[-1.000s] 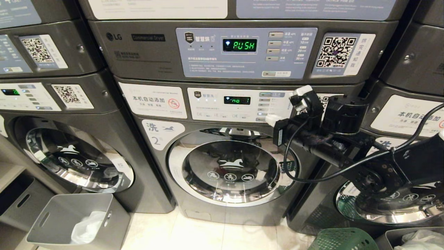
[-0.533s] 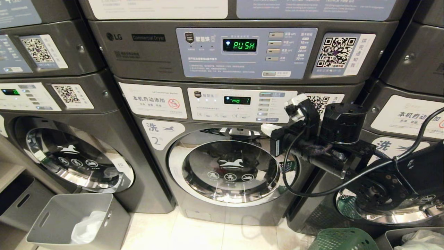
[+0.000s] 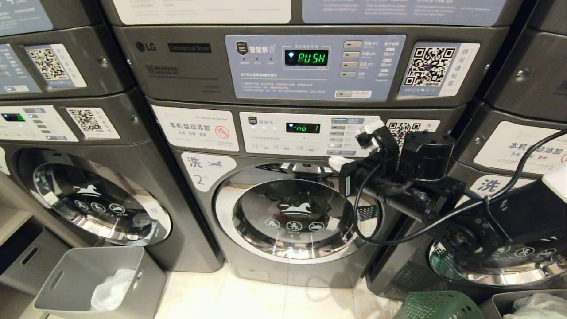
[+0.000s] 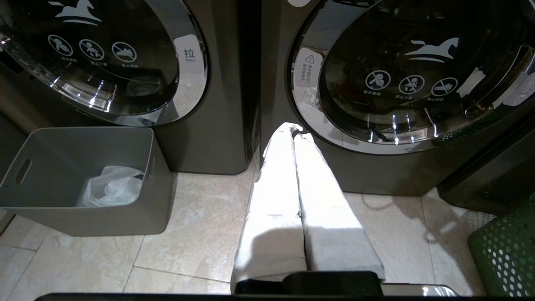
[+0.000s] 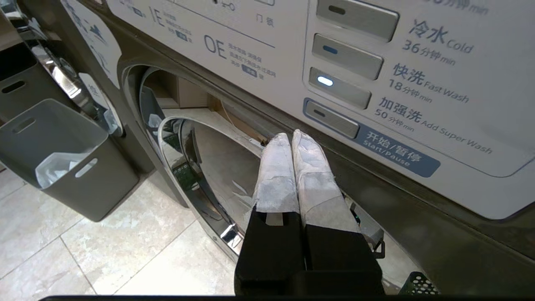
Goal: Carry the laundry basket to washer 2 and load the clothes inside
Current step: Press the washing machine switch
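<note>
Pale marbled tile floor before a row of dark grey stacked laundry machines. White-wrapped fingers of the right gripper pressed together, empty, tips just below the white control panel of washer 2, the dark grey front-loader with a chrome-ringed round glass door and a white "2" label, near the blue start/pause strip and above the closed door's upper rim. Left gripper low, its white-wrapped fingers likewise closed on nothing, pointing at the foot of the washers. Dark green perforated plastic laundry basket on the floor to the right of washer 2, clothes not visible. Plain grey plastic bin with a white bag standing to the left.
</note>
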Controlling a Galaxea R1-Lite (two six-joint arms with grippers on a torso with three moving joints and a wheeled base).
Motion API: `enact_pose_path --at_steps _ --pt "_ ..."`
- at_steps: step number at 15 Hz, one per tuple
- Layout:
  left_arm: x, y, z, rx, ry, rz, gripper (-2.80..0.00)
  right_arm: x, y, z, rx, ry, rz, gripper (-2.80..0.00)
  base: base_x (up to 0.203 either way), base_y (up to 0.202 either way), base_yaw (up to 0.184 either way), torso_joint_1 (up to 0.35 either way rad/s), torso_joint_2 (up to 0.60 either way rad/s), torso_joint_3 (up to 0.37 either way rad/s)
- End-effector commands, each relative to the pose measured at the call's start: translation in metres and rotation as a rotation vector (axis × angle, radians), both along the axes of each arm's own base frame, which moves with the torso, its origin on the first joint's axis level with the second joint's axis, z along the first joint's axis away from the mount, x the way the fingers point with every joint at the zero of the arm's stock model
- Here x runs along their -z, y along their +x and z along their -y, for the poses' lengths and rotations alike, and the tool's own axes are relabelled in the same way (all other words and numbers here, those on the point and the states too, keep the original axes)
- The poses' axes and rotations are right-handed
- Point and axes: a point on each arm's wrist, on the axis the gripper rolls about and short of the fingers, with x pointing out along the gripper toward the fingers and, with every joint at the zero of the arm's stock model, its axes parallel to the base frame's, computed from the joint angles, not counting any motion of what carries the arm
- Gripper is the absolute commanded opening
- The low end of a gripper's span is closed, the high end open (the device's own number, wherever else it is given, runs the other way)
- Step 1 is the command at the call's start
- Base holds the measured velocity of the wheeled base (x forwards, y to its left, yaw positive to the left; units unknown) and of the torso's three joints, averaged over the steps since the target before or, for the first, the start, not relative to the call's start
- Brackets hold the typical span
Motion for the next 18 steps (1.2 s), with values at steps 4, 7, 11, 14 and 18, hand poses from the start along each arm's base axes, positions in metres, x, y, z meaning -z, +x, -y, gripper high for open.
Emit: enact_pose_path --at_steps 4,7,11,14,18 --pt "0.0 0.0 0.0 -0.001 -0.002 0.0 -2.8 0.001 0.011 -0.003 0.009 0.007 0.014 -2.8 0.0 0.0 0.0 0.0 0.0 0.0" --pt "0.0 0.0 0.0 0.0 0.0 0.0 -2.8 0.004 0.014 -0.003 0.013 0.004 0.009 -2.8 0.0 0.0 0.0 0.0 0.0 0.0" --pt "0.0 0.0 0.0 0.0 0.0 0.0 -2.8 0.002 0.022 0.002 0.057 0.012 0.021 -2.8 0.0 0.0 0.0 0.0 0.0 0.0" --pt "0.0 0.0 0.0 -0.001 -0.001 0.0 -2.8 0.0 0.024 0.004 0.066 0.016 0.026 -2.8 0.0 0.0 0.0 0.0 0.0 0.0" --pt "0.0 0.0 0.0 0.0 0.0 0.0 -2.8 0.001 0.025 0.005 0.08 0.014 0.025 -2.8 0.0 0.0 0.0 0.0 0.0 0.0"
